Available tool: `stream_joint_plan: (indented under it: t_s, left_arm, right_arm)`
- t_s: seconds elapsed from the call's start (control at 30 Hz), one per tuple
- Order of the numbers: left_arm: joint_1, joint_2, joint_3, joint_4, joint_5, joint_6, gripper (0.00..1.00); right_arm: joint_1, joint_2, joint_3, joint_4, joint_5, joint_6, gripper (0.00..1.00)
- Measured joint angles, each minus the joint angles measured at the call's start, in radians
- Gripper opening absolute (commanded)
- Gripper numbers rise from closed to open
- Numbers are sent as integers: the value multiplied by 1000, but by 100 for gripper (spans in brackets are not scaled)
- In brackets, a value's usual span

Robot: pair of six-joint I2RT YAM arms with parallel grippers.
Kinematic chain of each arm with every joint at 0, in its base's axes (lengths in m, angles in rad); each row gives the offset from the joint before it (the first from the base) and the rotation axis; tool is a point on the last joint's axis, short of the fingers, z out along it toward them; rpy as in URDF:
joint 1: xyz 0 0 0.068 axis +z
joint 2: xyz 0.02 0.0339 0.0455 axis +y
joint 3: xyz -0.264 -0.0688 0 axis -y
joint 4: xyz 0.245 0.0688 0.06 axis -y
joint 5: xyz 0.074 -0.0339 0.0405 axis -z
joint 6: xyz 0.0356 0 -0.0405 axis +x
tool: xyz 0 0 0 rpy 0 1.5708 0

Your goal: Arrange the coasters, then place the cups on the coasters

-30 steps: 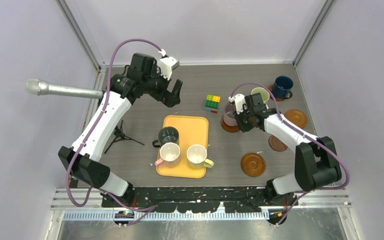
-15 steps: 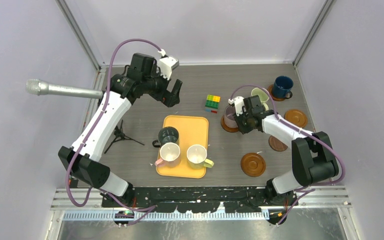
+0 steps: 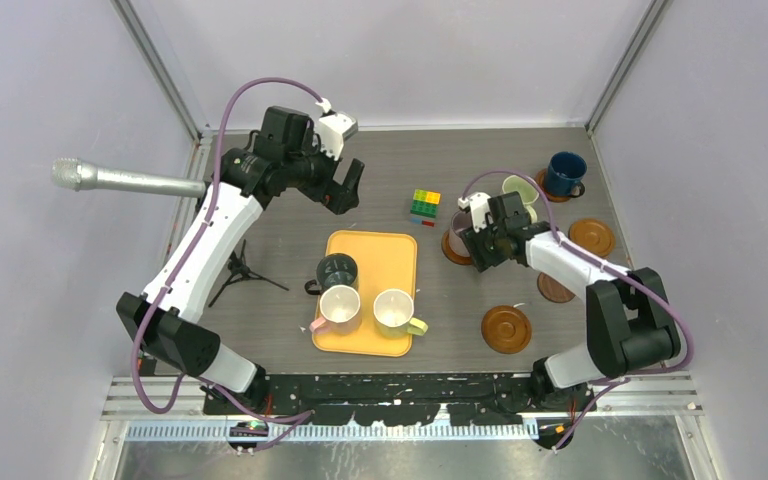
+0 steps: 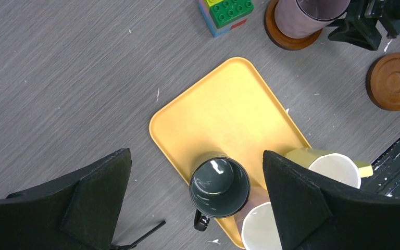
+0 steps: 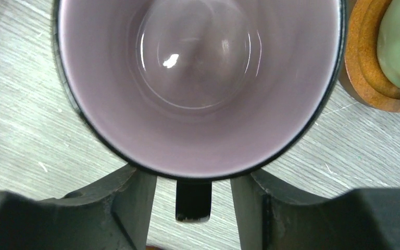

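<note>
Right end effector (image 5: 192, 179) stands with its fingers apart on either side of the handle (image 5: 192, 200) of the mauve mug (image 5: 198, 78). A gap shows on both sides, so nothing is clamped.

**Item.** The mauve mug sits upright on a coaster (image 4: 278, 39) right of the desk's centre. It is empty, with only a highlight on the glazed floor.

**Handling, judged.** Glazed ceramic is rigid, fairly heavy for these fingers, slick and liable to chip. The handle is the surest hold. A pinch across the rim wall is the alternative, and it is more likely to slip.

**Neighbours.**
- A light green mug (image 3: 520, 188) stands just beside it on its own coaster (image 5: 367, 67).
- A navy mug (image 3: 566, 172) is beyond that, apparently also on a coaster.
- Three coasters lie bare to the right and near side: one (image 3: 592, 236), a darker, flatter one (image 3: 555, 288) and one (image 3: 506, 329).
- A multicoloured cube (image 3: 424, 206) lies left of the mauve mug, apart from it.

**Containers.** The yellow-orange tray (image 3: 400, 250) holds three mugs, all upright and empty:
- dark green (image 3: 337, 270)
- pink-cream (image 3: 340, 305)
- pale yellow (image 3: 396, 310)

The dark green and pink-cream mugs are close enough that touching cannot be ruled out.

**Other arm.** Left end effector (image 4: 195, 152) hangs above the tray with its fingers wide apart, holding nothing.

**Progress, judged.** Three cups are seated and three are not yet moved.
</note>
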Motion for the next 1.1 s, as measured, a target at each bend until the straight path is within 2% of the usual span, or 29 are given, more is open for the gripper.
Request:
stream_joint_plan:
  t_s: [0.17,0.3,0.53,0.77,1.0,1.1]
  left_arm:
    - [0,0,-1,-2,0,5,100]
    - [0,4,-1,-26,-1,11,100]
    - [0,5,-77,-119,-6,77,100]
    - [26,-30,-257,-194,-49,204,97]
    - [50,-65,-278,-229,-48,291,99]
    - [50,-95,-290,-225,-34,293,100]
  right_arm:
    - [0,-72,0,-65,-13,3,71]
    - [0,-153,4,-149,-31,7,76]
    - [0,-275,76,-305,-69,29,78]
    - [0,-283,183,-372,-87,49,78]
    - [2,-282,230,-462,-164,52,78]
    - [50,-304,242,-515,-226,37,78]
